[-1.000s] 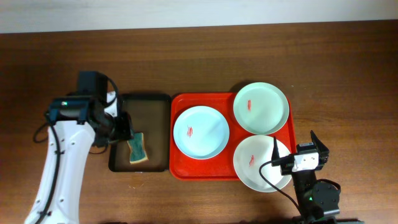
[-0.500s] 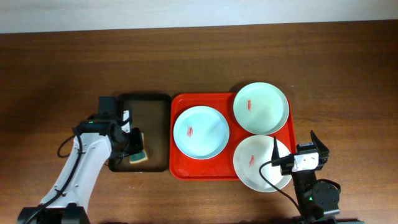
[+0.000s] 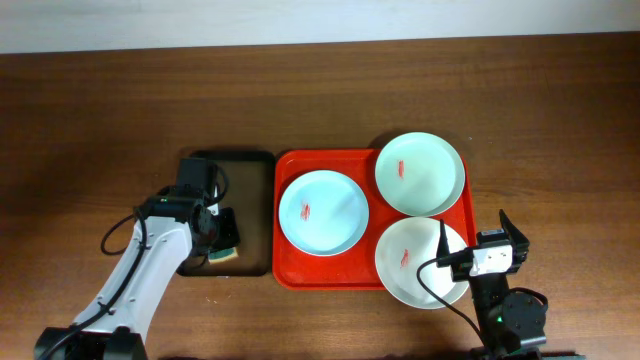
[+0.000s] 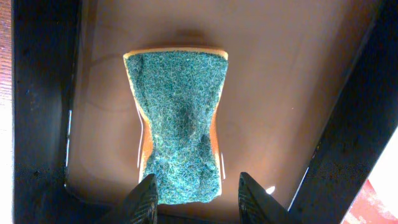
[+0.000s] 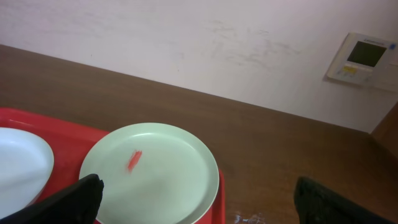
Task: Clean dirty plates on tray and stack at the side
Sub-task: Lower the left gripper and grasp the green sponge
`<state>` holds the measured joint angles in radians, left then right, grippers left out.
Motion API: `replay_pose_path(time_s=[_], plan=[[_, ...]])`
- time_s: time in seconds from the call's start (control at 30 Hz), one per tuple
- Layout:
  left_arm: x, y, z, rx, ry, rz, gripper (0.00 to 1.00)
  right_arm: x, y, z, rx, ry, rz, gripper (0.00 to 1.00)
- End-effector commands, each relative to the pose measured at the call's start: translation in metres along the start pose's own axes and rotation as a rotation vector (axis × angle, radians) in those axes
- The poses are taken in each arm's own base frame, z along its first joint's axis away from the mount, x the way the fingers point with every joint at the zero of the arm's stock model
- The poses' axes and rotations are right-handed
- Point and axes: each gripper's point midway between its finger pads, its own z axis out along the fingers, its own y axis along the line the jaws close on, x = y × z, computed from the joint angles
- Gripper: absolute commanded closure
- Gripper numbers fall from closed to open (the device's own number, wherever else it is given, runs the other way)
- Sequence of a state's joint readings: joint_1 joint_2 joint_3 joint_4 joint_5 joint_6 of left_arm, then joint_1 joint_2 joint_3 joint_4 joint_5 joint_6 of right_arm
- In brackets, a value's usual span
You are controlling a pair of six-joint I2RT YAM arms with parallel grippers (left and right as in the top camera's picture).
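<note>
Hovering low over the black tray [image 4: 37,93], the left gripper [image 4: 198,198] has its fingers part-way apart and nothing clamped between them. The sponge [image 4: 177,124] lies flat on the tray floor, green scouring face up, directly ahead of the fingertips. Its long axis runs straight away from the wrist, so the jaws stand across its narrow width. The fit looks slightly off-centre: 1 fingertip overlaps the sponge's near corner, while a strip of tray floor shows beside the other. The coming grasp therefore seems to call for a small sideways correction and a short reach forward before closing.

Just beside the black tray sits the red tray [image 3: 330,270], holding all 3 plates: the pale blue plate [image 3: 323,211] nearest the sponge, the mint plate [image 3: 420,173] at the far corner, and the white plate [image 3: 415,262] overhanging the near rim. Each carries 1 red smear [image 3: 307,211], and none is stacked at the side yet.

Farthest from the sponge, the right gripper [image 5: 196,199] waits beside the white plate, fingers spread wide and empty. The left arm is plainly the nearer one. The count: 1 sponge, 2 trays, 3 plates.
</note>
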<state>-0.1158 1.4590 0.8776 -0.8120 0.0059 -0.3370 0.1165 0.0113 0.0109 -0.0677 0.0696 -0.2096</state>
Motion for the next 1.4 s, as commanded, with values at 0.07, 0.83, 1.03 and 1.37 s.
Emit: replay_pose_path(time_s=[0.07,0.83,1.03,1.37], plan=[[0.002,0.003,0.004,-0.016,0.004,-0.008,0.59,0.003,-0.001,0.000,0.006,0.009,0.004,0.02],[-0.006,0.001,-0.004,-0.055,0.112,-0.007,0.55,0.003,-0.001,0.000,0.006,0.009,0.004,0.02],[0.003,-0.004,0.000,-0.059,0.133,0.018,0.56,0.003,-0.001,0.000,0.006,0.009,0.004,0.02],[0.001,0.008,0.000,-0.174,0.100,0.058,0.57,0.003,-0.001,0.000,0.006,0.009,0.004,0.02]])
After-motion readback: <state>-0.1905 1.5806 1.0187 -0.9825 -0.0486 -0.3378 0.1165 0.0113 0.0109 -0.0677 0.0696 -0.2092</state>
